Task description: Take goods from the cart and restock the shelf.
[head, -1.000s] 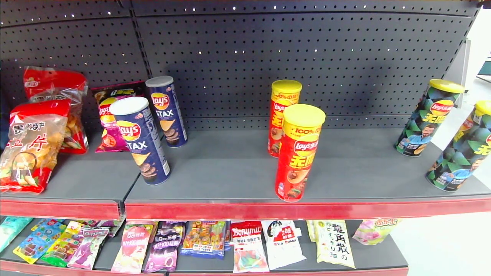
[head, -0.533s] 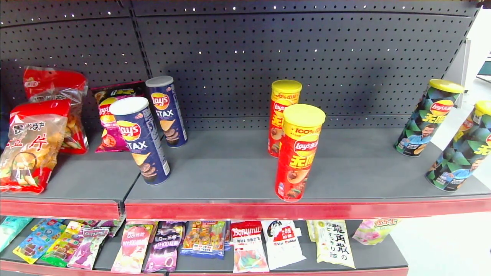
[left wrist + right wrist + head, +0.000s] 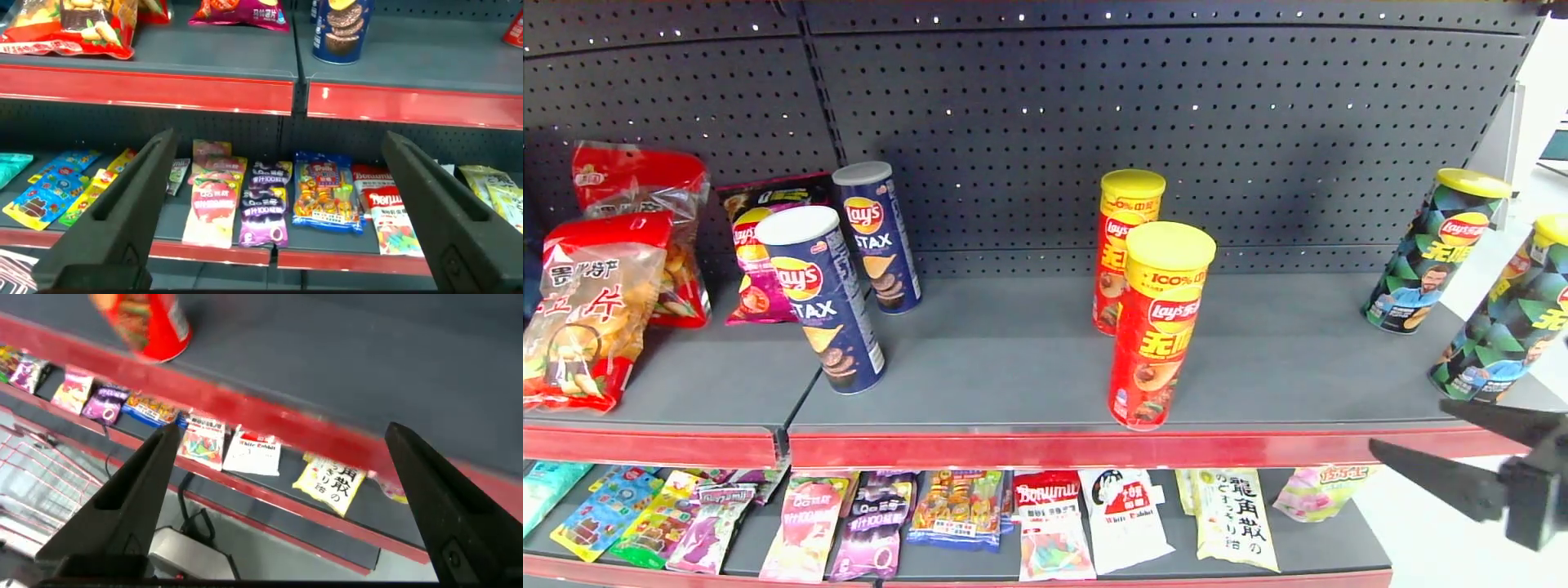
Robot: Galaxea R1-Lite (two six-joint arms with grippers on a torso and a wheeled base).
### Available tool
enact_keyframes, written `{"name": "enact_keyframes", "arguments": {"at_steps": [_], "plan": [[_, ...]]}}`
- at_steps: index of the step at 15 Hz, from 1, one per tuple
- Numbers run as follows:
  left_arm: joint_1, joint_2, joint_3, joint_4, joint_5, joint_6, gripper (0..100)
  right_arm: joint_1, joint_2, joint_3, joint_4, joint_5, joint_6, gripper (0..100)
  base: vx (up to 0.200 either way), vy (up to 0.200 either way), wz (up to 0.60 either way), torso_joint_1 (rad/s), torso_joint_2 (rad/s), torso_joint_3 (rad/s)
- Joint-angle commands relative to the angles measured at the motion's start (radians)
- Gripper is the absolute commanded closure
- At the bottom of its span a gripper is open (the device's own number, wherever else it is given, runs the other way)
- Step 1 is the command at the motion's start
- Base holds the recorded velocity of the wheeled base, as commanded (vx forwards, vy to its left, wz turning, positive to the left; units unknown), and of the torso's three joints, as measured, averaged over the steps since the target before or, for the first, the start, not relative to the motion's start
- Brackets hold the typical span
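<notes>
My right tool [image 3: 1409, 425], wide open and empty, hangs before the shelf [image 3: 1029, 359] edge near a green can [image 3: 1503, 327], the cart [image 3: 33, 469] below; I fear a careless swing could topple that can.

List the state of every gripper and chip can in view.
left gripper: open, empty.
right gripper: open, empty.
front blue can: upright, lid on.
rear blue can: upright, lid on.
front red can: upright, lid on.
rear red can: upright, lid on.
front green can: standing, lid on.
rear green can: standing, lid on.
</notes>
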Motion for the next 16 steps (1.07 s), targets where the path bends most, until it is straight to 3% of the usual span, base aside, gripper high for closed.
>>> {"name": "enact_keyframes", "arguments": {"at_steps": [1, 8, 16], "plan": [[0.001, -0.001, 0.000, -0.002, 0.000, 0.000, 0, 0.032, 0.263, -0.063, -0.107, -0.015, 0.002, 0, 0.000, 0.000, 0.00, 0.000, 0.00, 0.000], [0.001, -0.001, 0.000, -0.002, 0.000, 0.000, 0, 0.098, 0.464, -0.079, -0.257, -0.074, 0.002, 0, 0.000, 0.000, 0.00, 0.000, 0.00, 0.000], [0.001, -0.001, 0.000, -0.002, 0.000, 0.000, 0, 0.208, 0.521, -0.158, -0.257, -0.124, 0.005, 0, 0.000, 0.000, 0.00, 0.000, 0.00, 0.000]]}}
